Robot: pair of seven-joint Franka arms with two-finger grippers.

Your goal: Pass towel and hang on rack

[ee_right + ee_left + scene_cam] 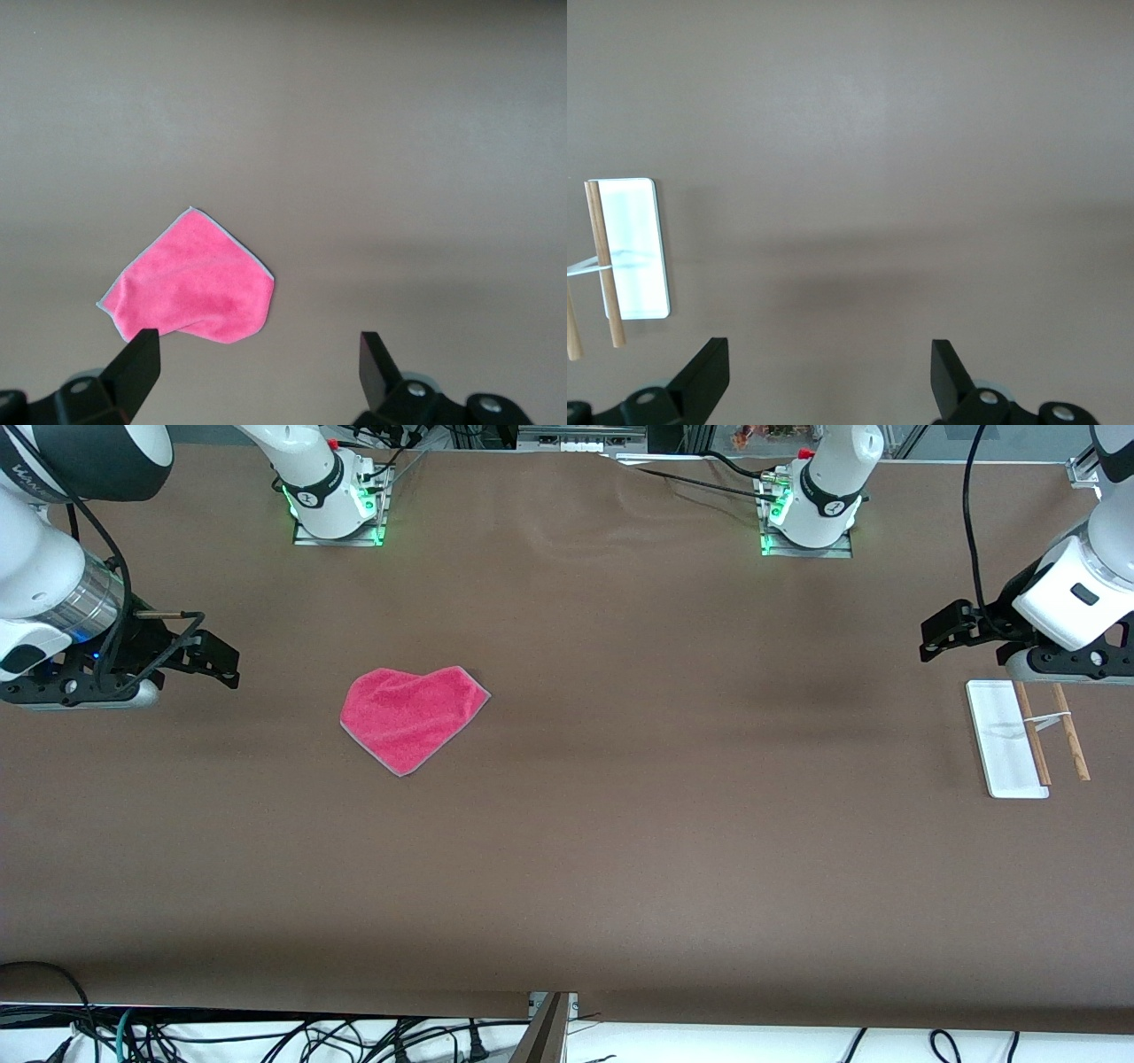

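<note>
The towel [413, 717] lies flat on the brown table [620, 850], folded into a rough heart shape, toward the right arm's end and untouched by anything. The rack [1010, 740] stands well apart from it at the left arm's end, its two wooden rods running alongside the white base, with nothing hung on them.

To my eye the job has hardly begun: this is the approach before the first pick-up. The right gripper [208, 657] hangs above the table's edge at its own end, not yet over the towel, and its jaws are spread wide with nothing between them; in its wrist view the towel [190, 283] sits just past the open fingertips [142, 350]. The next move, I'd say, asks this arm to travel over the cloth, drop down and pinch a fold firmly enough to lift it for the handover.

The left gripper [941, 627] waits in the air just above the rack, jaws likewise spread and empty, touching nothing.
</note>
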